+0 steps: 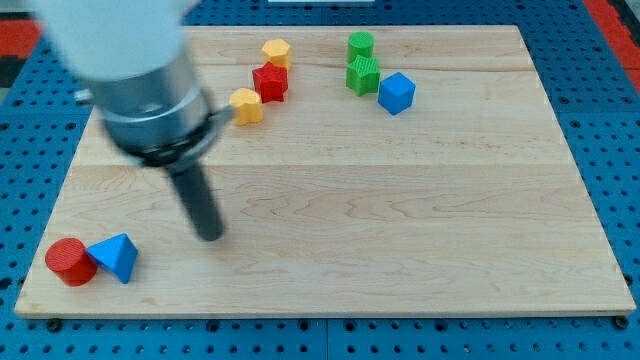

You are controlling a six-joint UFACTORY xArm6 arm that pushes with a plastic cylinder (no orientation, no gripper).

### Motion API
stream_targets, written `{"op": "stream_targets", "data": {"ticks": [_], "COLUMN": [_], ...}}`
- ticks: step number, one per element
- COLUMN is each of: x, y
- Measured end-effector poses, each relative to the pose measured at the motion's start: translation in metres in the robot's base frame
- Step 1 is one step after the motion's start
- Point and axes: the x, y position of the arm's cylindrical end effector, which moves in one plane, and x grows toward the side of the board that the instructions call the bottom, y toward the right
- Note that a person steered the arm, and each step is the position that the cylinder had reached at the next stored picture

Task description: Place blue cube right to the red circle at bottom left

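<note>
The blue cube [396, 93] sits near the view's top, right of centre, beside the green blocks. The red circle [70, 262] lies at the view's bottom left, with a blue triangular block [115, 257] touching its right side. My tip [210, 235] rests on the board left of centre, to the right of and a little above the blue triangular block, far from the blue cube.
Near the view's top stand a yellow block [276, 52], a red star-like block [270, 82], another yellow block [246, 105], a green cylinder [360, 45] and a green block [363, 75]. The wooden board [400, 220] lies on a blue pegboard.
</note>
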Motion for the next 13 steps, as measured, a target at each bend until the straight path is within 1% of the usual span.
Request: {"op": "stream_targets", "data": {"ticks": [1, 2, 3, 4, 5, 6, 7, 8, 9, 10, 11, 12, 13], "x": [-0.023, -0.07, -0.131, -0.211, -0.233, -0.217, -0.187, -0.182, -0.175, -0.152, -0.133, -0.112, -0.086], "y": [0.099, 0.204, 0.287, 0.28, 0.227, 0.214, 0.189, 0.146, 0.116, 0.115, 0.102, 0.063, 0.036]}}
